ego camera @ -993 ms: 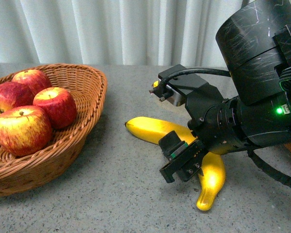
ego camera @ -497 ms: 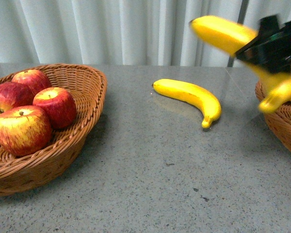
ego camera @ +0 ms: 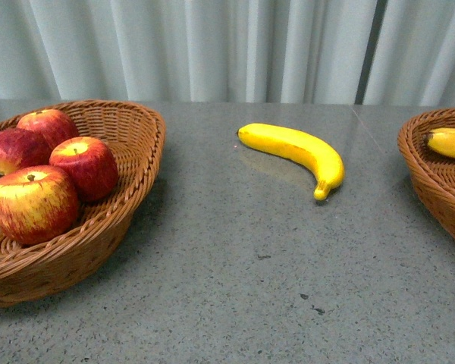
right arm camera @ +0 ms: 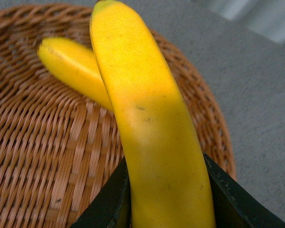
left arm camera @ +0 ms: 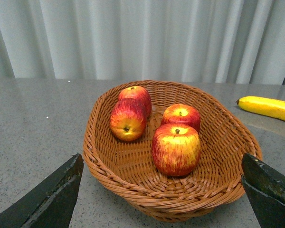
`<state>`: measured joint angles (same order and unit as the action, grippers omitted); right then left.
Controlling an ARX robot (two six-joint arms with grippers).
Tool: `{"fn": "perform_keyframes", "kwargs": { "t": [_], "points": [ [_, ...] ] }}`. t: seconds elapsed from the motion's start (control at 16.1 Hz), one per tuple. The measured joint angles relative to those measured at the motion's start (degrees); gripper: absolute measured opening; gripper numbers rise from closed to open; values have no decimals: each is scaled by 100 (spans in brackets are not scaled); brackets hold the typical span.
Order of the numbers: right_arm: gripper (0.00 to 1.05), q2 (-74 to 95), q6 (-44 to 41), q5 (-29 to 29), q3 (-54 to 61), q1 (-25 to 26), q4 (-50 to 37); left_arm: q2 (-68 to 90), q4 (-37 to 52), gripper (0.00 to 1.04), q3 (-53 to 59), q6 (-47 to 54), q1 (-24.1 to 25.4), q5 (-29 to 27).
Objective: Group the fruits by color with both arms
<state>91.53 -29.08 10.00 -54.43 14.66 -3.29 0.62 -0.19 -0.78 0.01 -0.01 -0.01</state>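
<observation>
One banana sat pinched in my right fingers above the basket, over another banana. Dropped off-centre, it might have rolled over the rim. My left fingers gaped empty.

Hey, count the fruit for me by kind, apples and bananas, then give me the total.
Apples: 4, all in the left basket.
Bananas: 3, namely the table banana, the basket banana in the right basket, and the held banana in the right pincer.
Total: 7.
</observation>
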Motion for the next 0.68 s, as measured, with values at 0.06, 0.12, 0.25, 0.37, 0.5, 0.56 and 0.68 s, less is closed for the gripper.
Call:
{"fn": "perform_keyframes", "kwargs": {
  "t": [0.06,0.12,0.25,0.37,0.5,0.56,0.68],
  "points": [
    [35,-2,-90,105,111,9,33,0,0,98,0,0,0,0],
    [45,-24,-184,205,199,-2,96,0,0,98,0,0,0,0],
    [64,-114,-251,273,260,-46,76,0,0,98,0,0,0,-2],
    [98,-350,-28,236,-417,-647,-33,0,0,98,0,0,0,0],
    [98,-173,179,431,-748,-1036,-195,0,0,98,0,0,0,-2],
    [98,251,417,557,-1266,-1429,-216,0,0,98,0,0,0,0],
    [98,2531,820,634,-3442,-2754,564,0,0,98,0,0,0,-2]
  ]
}}
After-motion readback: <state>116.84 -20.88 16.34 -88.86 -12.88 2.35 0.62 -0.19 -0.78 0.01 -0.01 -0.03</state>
